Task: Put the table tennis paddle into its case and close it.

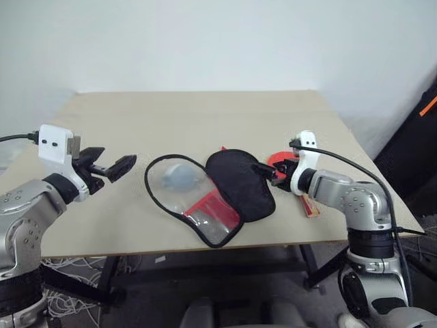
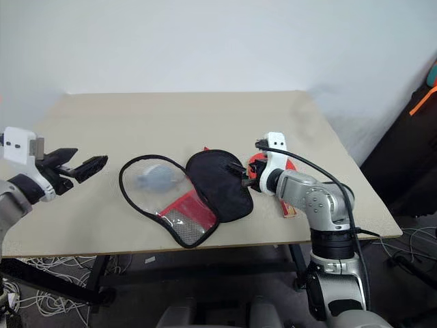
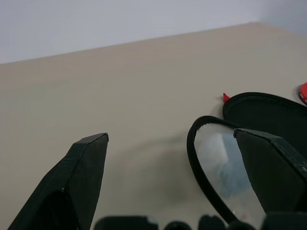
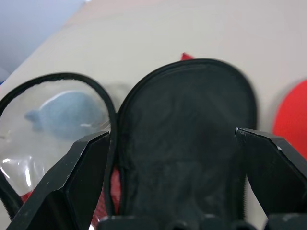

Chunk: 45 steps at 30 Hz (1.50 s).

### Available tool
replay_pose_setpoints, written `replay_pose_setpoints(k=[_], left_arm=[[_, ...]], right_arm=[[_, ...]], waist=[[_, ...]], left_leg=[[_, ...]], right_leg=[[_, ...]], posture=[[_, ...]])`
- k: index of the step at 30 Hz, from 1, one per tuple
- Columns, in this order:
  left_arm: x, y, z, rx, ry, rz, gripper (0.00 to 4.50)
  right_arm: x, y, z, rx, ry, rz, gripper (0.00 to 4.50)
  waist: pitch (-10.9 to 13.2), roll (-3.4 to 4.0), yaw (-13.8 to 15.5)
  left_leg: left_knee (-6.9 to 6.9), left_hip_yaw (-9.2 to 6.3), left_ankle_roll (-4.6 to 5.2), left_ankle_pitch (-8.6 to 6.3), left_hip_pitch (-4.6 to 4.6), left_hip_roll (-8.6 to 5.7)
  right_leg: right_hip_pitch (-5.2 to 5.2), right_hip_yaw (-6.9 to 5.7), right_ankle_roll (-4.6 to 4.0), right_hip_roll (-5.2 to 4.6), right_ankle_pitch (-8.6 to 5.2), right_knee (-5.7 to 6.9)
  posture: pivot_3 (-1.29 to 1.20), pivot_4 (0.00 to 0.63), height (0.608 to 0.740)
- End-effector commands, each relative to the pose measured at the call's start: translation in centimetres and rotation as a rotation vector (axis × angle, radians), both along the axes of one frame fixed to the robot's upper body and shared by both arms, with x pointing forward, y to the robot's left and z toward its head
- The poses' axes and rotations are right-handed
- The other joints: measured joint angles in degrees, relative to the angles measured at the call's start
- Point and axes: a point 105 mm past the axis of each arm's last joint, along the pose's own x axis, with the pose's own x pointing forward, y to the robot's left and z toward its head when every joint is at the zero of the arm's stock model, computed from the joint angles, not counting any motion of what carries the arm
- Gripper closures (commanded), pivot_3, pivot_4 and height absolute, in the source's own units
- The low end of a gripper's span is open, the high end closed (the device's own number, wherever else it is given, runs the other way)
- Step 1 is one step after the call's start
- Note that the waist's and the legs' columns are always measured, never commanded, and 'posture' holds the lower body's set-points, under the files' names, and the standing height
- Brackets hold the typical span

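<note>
Case (image 1: 205, 195) lies unzipped and splayed mid-surface (image 1: 205, 116), its black flap toward the wide-open, empty right tool (image 4: 175, 182), the red paddle (image 1: 281, 158) beside it; left tool (image 1: 113, 167), also wide, should pin the clear-lined half first.

— What carries everything?

— A pale beige counter (image 1: 205, 113), its far half bare.

— And lying on it?

— The case (image 1: 205, 195), opened flat near the front edge: a black inner half (image 1: 239, 183) beside a clear, black-edged half (image 1: 171, 181) with a whitish-grey lump (image 1: 181, 176) showing through it, red fabric towards the narrow end.

— Anything else?

— A red-faced, flat thing (image 1: 280, 158) just beside the black half, partly hidden.
</note>
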Motion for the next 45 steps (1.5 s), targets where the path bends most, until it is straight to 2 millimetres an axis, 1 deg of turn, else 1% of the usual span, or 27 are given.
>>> replay_pose_setpoints(k=[1, 3, 7, 10, 15, 16, 17, 20, 22, 23, 25, 27, 31, 35, 37, 41, 45], left_arm=[[-0.5, 0.2, 2.5, 0.023, -0.065, 0.018, 0.04], [-0.3, 0.3, 2.3, 0.018, -0.058, 0.022, 0.04], [0.5, 0.0, 2.2, -0.009, -0.068, 0.007, 0.04], [1.6, -0.9, 1.8, -0.029, -0.069, -0.024, 0.04], [3.5, -1.7, 1.0, -0.043, -0.069, -0.07, 0.04], [3.9, -2.1, 0.8, -0.044, -0.072, -0.089, 0.04], [4.2, -3.1, 0.5, -0.047, -0.075, -0.116, 0.04], [4.9, -4.8, -0.4, -0.053, -0.051, -0.18, 0.04], [4.7, -5.8, -0.6, -0.043, -0.045, -0.236, 0.04], [4.6, -5.7, -0.8, -0.042, -0.04, -0.251, 0.04], [4.3, -6.0, -1.2, -0.036, -0.026, -0.276, 0.04], [3.6, -6.1, -1.5, -0.025, -0.011, -0.318, 0.04], [2.6, -5.0, -2.3, 0.001, 0.032, -0.36, 0.04], [2.6, -2.8, -2.4, 0.041, 0.048, -0.341, 0.04], [2.9, -2.0, -2.1, 0.052, 0.034, -0.32, 0.04], [3.1, -1.7, -1.9, 0.049, 0.012, -0.31, 0.04], [3.2, -2.0, -2.2, 0.043, 0.006, -0.311, 0.04]], right_arm=[[1.0, 0.8, 1.9, 0.033, -0.079, 0.011, 0.0], [1.2, 0.9, 1.6, 0.023, -0.083, 0.01, 0.0], [1.2, 0.5, 2.3, 0.017, -0.102, -0.005, 0.0], [1.2, -0.9, 2.5, -0.003, -0.116, -0.036, 0.0], [1.1, -2.7, 2.9, -0.04, -0.135, -0.105, 0.0], [0.9, -3.2, 3.0, -0.053, -0.142, -0.111, 0.0], [0.8, -4.1, 2.9, -0.072, -0.148, -0.116, 0.0], [0.3, -6.0, 2.6, -0.202, -0.185, -0.096, 0.0], [-0.1, -6.6, 2.5, -0.242, -0.193, -0.048, 0.0], [-0.4, -6.9, 2.1, -0.28, -0.191, -0.02, 0.0], [-0.7, -8.5, 1.3, -0.343, -0.176, 0.003, 0.0], [-1.0, -9.5, 1.1, -0.357, -0.16, 0.006, 0.0], [-1.3, -10.9, 0.5, -0.389, -0.129, -0.007, 0.0], [-1.1, -10.6, -0.3, -0.394, -0.083, -0.036, 0.0], [-0.9, -9.9, -0.9, -0.386, -0.061, -0.052, 0.0], [-0.5, -9.1, -2.0, -0.379, -0.029, -0.1, 0.0], [-0.1, -8.8, -3.3, -0.382, 0.005, -0.177, 0.0]], waist=[[0.0, 0.0, 0.0], [0.0, 0.01, -0.1], [0.0, 0.0, -0.1], [0.0, 0.0, 0.0], [0.0, -0.01, 0.2], [0.0, -0.01, 0.2], [0.0, -0.01, 0.3], [0.0, -0.01, 0.3], [0.0, -0.03, 0.2], [0.0, -0.02, 0.1], [0.0, -0.02, -0.2], [0.0, -0.01, -0.2], [0.0, -0.02, -0.1], [0.0, -0.08, 0.1], [0.0, -0.08, 0.2], [0.0, -0.08, 0.3], [0.0, -0.09, 0.2]], left_leg=[[0.02, -0.01, -0.05, -0.03, 0.0, 0.0], [0.01, -0.01, -0.09, -0.04, 0.0, 0.0], [-0.01, -0.01, -0.04, 0.0, -0.01, 0.0], [-0.01, -0.01, -0.05, 0.01, 0.0, -0.02], [-0.01, 0.0, -0.01, 0.03, 0.01, -0.03], [-0.01, -0.01, 0.02, 0.06, 0.01, -0.03], [-0.01, -0.01, 0.02, 0.06, 0.0, -0.03], [0.02, -0.04, 0.03, 0.06, -0.01, -0.09], [0.09, -0.03, 0.05, 0.05, 0.0, -0.09], [0.11, -0.03, 0.05, 0.05, -0.01, -0.09], [0.06, -0.01, 0.05, 0.05, 0.07, -0.05], [-0.01, -0.01, 0.05, 0.06, 0.14, -0.03], [0.0, 0.04, 0.06, 0.06, 0.17, -0.02], [0.09, 0.01, 0.05, 0.05, 0.17, -0.03], [0.09, 0.02, 0.05, 0.05, 0.17, -0.03], [0.09, 0.01, 0.05, 0.05, 0.13, -0.03], [0.09, 0.02, 0.05, 0.05, 0.13, -0.03]], right_leg=[[0.0, -0.01, 0.0, 0.0, 0.0, 0.0], [-0.01, -0.02, 0.0, 0.0, 0.01, 0.01], [-0.01, -0.03, -0.12, 0.02, 0.08, 0.01], [0.01, -0.04, -0.12, 0.01, 0.08, 0.01], [0.03, -0.04, -0.12, 0.02, 0.09, 0.01], [0.01, -0.04, -0.12, 0.03, 0.09, 0.01], [0.01, -0.04, -0.12, 0.03, 0.09, 0.01], [0.09, -0.04, -0.11, -0.01, 0.08, -0.05], [0.12, -0.03, -0.11, -0.03, 0.08, -0.06], [0.11, -0.03, -0.11, -0.02, 0.07, -0.05], [0.1, -0.01, -0.06, 0.03, 0.03, -0.03], [0.12, 0.0, 0.01, 0.05, -0.14, -0.03], [0.12, 0.07, 0.0, 0.05, -0.17, -0.02], [0.17, 0.04, -0.01, 0.03, -0.18, -0.03], [0.16, 0.04, -0.01, 0.01, -0.18, -0.03], [0.15, 0.03, -0.01, 0.01, -0.17, -0.01], [0.16, 0.03, -0.12, 0.0, -0.09, 0.0]], posture=[[0.0, 0.0, 0.74], [0.0, 0.0, 0.74], [0.0, 0.0, 0.74], [0.0, 0.0, 0.74], [0.0, 0.0, 0.74], [0.0, 0.0, 0.74], [0.0, 0.0, 0.74], [0.0, 0.0, 0.74], [0.0, 0.0, 0.74], [0.0, 0.0, 0.74], [0.0, 0.0, 0.74], [0.0, 0.0, 0.74], [0.0, 0.0, 0.74], [0.0, 0.0, 0.74], [0.0, 0.0, 0.74], [0.0, 0.0, 0.74], [0.0, 0.0, 0.74]])
